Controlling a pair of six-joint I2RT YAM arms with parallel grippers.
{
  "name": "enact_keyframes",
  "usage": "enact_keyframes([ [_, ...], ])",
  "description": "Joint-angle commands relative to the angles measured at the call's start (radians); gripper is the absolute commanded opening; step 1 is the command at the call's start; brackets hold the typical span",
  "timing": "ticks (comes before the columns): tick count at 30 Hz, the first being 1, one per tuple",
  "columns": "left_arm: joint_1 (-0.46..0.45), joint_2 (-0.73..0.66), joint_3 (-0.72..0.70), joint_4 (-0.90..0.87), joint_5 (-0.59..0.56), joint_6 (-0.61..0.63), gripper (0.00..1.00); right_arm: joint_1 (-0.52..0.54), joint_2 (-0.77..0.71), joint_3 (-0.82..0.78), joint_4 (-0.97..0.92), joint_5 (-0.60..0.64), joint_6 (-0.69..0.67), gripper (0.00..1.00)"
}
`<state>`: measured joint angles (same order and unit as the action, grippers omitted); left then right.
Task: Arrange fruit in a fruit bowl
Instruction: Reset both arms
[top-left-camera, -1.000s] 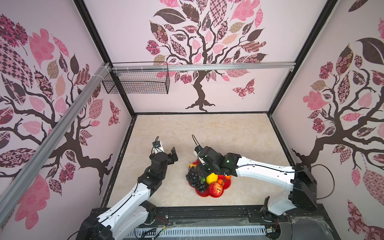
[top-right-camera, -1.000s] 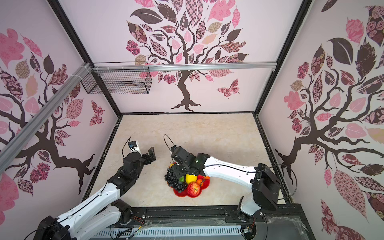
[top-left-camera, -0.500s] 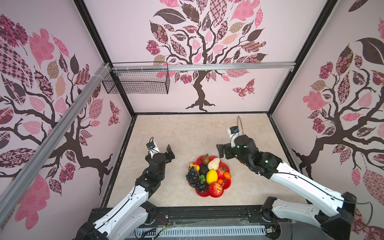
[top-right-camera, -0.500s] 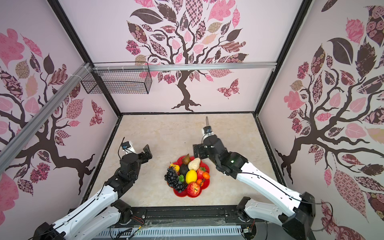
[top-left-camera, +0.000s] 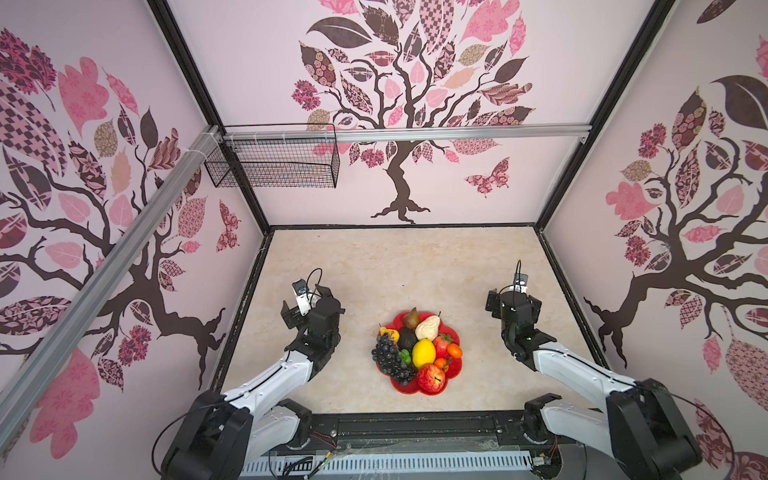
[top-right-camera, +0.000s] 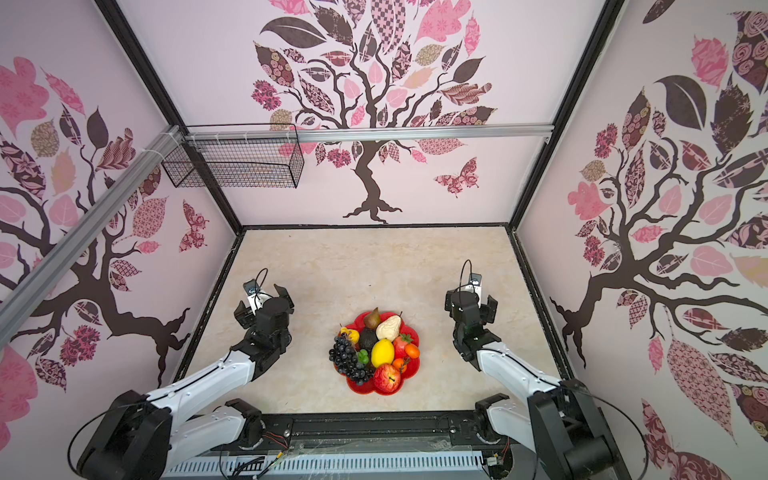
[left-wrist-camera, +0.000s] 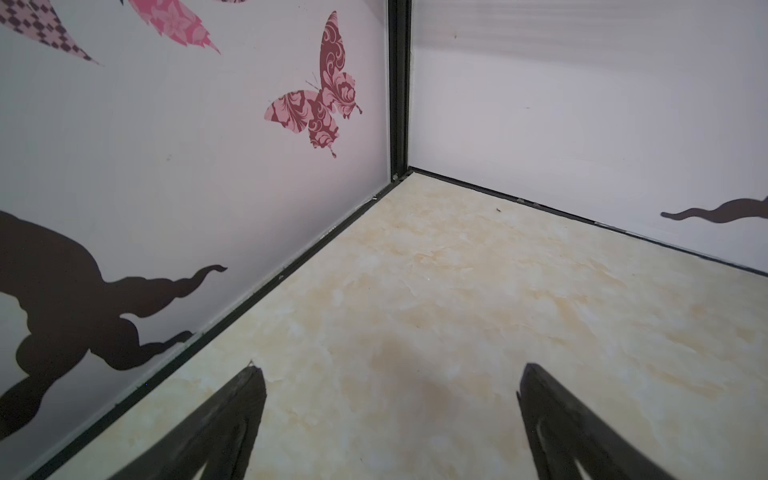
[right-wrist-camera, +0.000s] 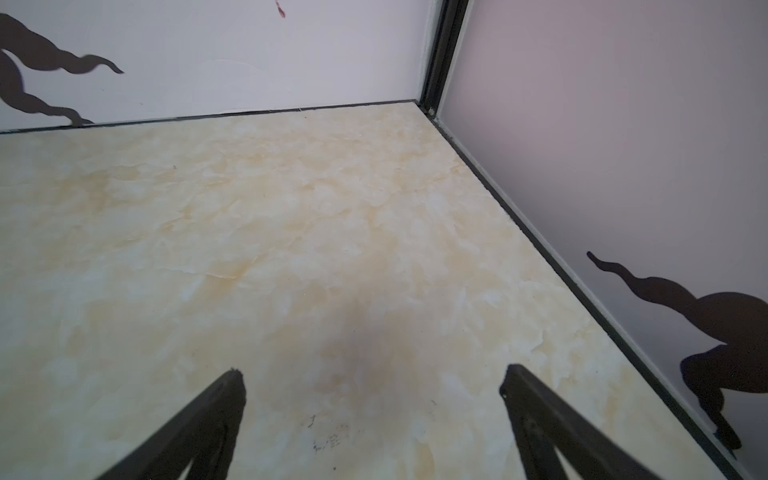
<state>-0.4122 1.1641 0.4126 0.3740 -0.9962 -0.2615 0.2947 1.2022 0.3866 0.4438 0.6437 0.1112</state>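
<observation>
Left fingers (left-wrist-camera: 232, 415) spread wide, empty, above bare worktop (left-wrist-camera: 415, 291), 9 o'clock of fruit bowl (top-left-camera: 455, 367). Right fingers (right-wrist-camera: 212, 415) equally wide, empty, 3 o'clock of bowl. Bowl at worktop's 6 o'clock, full: brown pear (top-left-camera: 410, 319) at 12, cream pear (top-left-camera: 428, 328) at 1, lemon (top-left-camera: 424, 353) centre, grape bunch (top-left-camera: 388, 359) at 8, red apple (top-left-camera: 431, 378) at 6.

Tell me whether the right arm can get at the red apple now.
Probably yes: the right gripper is open and empty, only bare table lies between it and the fruit bowl, and the red apple sits uncovered at the bowl's near rim.
</observation>
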Motion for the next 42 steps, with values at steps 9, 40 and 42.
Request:
enact_keyframes([
  [9,0.198,0.250,-0.049,0.431,0.247,0.246,0.98,-0.085,0.196,-0.102,0.555,-0.217,-0.161,1.00],
  [40,0.406,0.391,-0.036,0.506,0.734,0.189,0.98,-0.232,0.362,-0.108,0.736,-0.421,-0.059,1.00],
  [42,0.406,0.390,-0.037,0.508,0.734,0.189,0.98,-0.232,0.362,-0.107,0.736,-0.421,-0.058,1.00],
])
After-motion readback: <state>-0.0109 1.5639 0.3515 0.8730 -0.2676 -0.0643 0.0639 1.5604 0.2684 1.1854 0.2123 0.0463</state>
